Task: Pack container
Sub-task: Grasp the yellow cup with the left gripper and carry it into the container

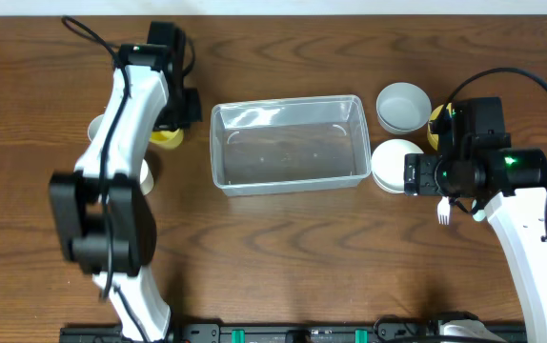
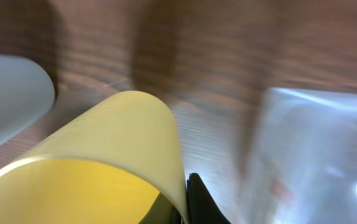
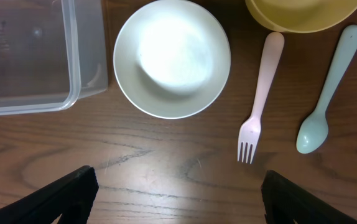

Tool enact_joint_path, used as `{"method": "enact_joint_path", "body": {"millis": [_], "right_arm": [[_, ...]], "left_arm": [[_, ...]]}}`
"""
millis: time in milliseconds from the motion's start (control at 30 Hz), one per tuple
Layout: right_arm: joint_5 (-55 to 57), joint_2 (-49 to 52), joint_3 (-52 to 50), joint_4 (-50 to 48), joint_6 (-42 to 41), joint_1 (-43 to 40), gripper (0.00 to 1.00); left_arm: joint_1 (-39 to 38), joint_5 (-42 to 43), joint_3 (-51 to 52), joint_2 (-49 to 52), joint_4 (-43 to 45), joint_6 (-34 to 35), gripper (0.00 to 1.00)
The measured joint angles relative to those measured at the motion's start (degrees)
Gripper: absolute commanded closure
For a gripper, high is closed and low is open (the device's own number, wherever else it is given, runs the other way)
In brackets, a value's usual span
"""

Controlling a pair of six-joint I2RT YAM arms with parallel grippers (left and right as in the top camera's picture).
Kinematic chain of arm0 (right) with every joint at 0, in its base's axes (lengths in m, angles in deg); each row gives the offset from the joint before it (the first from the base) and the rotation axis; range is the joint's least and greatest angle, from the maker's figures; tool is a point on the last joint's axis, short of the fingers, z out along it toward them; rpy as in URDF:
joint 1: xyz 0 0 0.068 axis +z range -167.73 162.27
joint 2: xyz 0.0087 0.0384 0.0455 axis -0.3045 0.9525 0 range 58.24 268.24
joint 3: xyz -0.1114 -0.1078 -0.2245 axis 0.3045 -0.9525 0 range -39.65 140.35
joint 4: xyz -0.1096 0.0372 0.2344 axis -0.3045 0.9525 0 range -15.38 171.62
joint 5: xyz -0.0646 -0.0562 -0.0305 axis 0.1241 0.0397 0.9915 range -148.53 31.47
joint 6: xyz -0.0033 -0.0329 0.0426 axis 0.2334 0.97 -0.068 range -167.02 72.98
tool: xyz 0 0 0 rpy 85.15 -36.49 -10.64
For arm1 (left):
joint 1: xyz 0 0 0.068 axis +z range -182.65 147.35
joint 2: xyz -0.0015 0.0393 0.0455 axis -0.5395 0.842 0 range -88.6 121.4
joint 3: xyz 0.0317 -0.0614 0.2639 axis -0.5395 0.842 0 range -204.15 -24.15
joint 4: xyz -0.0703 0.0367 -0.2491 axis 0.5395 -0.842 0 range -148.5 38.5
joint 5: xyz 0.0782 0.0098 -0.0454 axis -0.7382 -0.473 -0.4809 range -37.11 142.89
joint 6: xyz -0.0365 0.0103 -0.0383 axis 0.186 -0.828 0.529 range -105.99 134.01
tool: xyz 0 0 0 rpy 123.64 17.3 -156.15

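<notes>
The clear plastic container (image 1: 288, 143) stands empty at the middle of the table; its blurred wall shows in the left wrist view (image 2: 315, 155) and a corner in the right wrist view (image 3: 29, 56). My left gripper (image 2: 181, 202) is shut on the wall of a yellow cup (image 2: 104, 162) (image 1: 168, 136), one finger inside and one outside, just left of the container. My right gripper (image 3: 178, 199) is open and empty over bare table, just in front of a white bowl (image 3: 172, 59).
A second white bowl (image 1: 403, 105) and a yellow bowl (image 3: 303, 12) sit right of the container. A pink fork (image 3: 259, 99) and a pale green spoon (image 3: 324, 93) lie beside them. White cups (image 2: 10, 99) stand left of the yellow cup.
</notes>
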Motion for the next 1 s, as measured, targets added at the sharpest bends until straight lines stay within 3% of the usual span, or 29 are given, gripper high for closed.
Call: {"method": "enact_joint_path", "body": {"millis": [200, 333, 633, 1000], "right_arm": [[0.1, 0.0, 0.0, 0.0, 0.0, 0.0, 0.14], [0.1, 0.0, 0.0, 0.0, 0.0, 0.0, 0.14], [0.1, 0.0, 0.0, 0.0, 0.0, 0.0, 0.14], [0.1, 0.0, 0.0, 0.0, 0.0, 0.0, 0.14]], "left_arm": [[-7.3, 0.0, -2.3, -14.4, -3.1, 0.0, 0.94], [-12.2, 0.0, -3.0, -17.9, -5.6, -0.1, 0.94], [-17.7, 0.2, 1.8, -6.7, -2.8, -0.1, 0.94], [-18.0, 0.4, 2.0, 5.0, 3.9, -0.7, 0.94]]}}
